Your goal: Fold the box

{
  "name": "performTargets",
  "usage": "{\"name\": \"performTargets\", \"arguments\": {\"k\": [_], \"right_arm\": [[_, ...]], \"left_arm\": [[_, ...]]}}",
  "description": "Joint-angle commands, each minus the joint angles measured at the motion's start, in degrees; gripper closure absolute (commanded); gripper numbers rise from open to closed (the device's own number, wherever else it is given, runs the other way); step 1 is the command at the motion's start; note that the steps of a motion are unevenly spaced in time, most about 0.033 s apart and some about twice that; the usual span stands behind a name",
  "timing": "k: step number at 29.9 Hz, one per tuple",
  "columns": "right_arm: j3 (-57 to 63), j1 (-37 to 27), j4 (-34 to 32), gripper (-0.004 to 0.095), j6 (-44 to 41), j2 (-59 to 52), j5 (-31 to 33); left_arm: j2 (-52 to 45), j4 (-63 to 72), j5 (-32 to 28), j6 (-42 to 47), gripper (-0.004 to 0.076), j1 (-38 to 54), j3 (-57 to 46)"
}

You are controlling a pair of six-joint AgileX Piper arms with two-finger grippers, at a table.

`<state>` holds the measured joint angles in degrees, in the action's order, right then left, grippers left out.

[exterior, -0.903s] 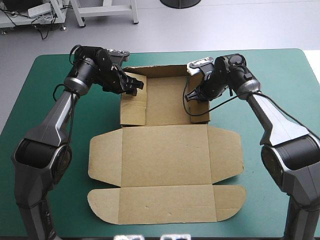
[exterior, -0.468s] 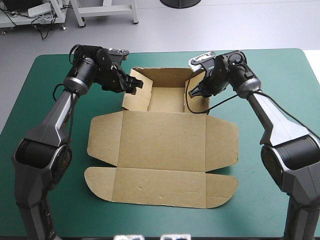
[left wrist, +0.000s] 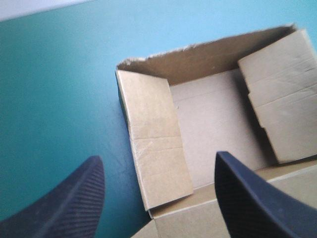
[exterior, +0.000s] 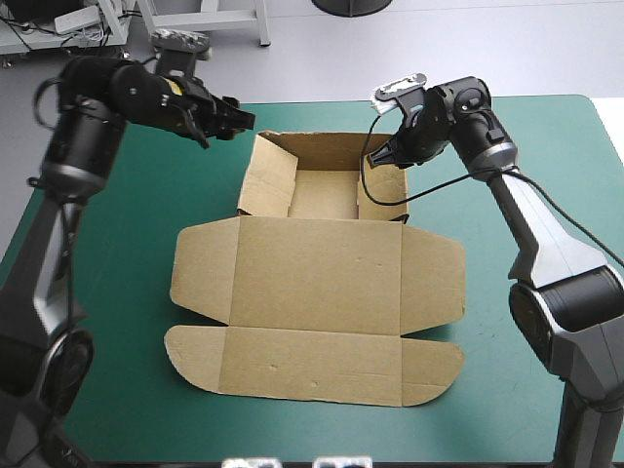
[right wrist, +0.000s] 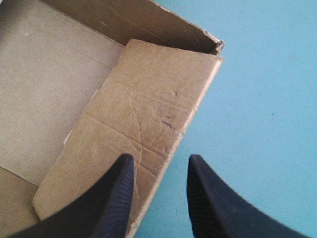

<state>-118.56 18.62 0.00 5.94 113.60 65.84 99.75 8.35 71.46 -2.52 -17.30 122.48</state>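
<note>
Box [exterior: 320, 255], brown board, one piece, partly formed. Location: centre of the table, on the teal-green cover [exterior: 127, 322]. Far half stands as an open tray [exterior: 327, 191] with walls raised and side flaps leaning inward; near half, the lid [exterior: 312, 361] with its rounded flaps, lies flat toward the table's near edge. Handling, as judged: light; stiff across each panel; hinges readily on the scored creases; thin edges liable to crush or tear under a hard pinch. Best hold: the top edge of a wall or the free edge of a flap, away from the creases. Right gripper [right wrist: 161, 157]: fingers partly apart, the right wall [right wrist: 143, 119] edge lying below them near the tray's far right corner; no clamp evident. Left gripper [left wrist: 158, 156]: wide open, empty, raised beyond the tray's far left corner, well clear of the board.
</note>
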Motion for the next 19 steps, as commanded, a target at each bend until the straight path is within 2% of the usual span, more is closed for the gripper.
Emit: {"name": "performTargets", "arguments": {"k": [1, 6, 16, 19], "right_arm": [[-1.9, -0.5, -2.0, 0.0564, -1.3, -3.0, -0.3], [-1.9, -1.4, -2.0, 0.0564, -4.1, -3.0, -0.2], [-1.9, -6.8, 14.2, 0.0564, -3.0, 0.5, 2.1], [-1.9, -6.8, 14.8, 0.0564, -2.6, 1.5, 1.7]], "left_arm": [[-10.3, 1.3, 2.4, -0.3, 0.027, -0.3, 1.9], [-20.9, 1.0, 2.4, -1.4, 0.027, -0.3, -0.4], [-40.3, -5.5, 2.4, -3.3, 0.027, -0.3, -23.6], [-44.5, -5.5, 2.4, -3.3, 0.027, -0.3, -28.8]]}}
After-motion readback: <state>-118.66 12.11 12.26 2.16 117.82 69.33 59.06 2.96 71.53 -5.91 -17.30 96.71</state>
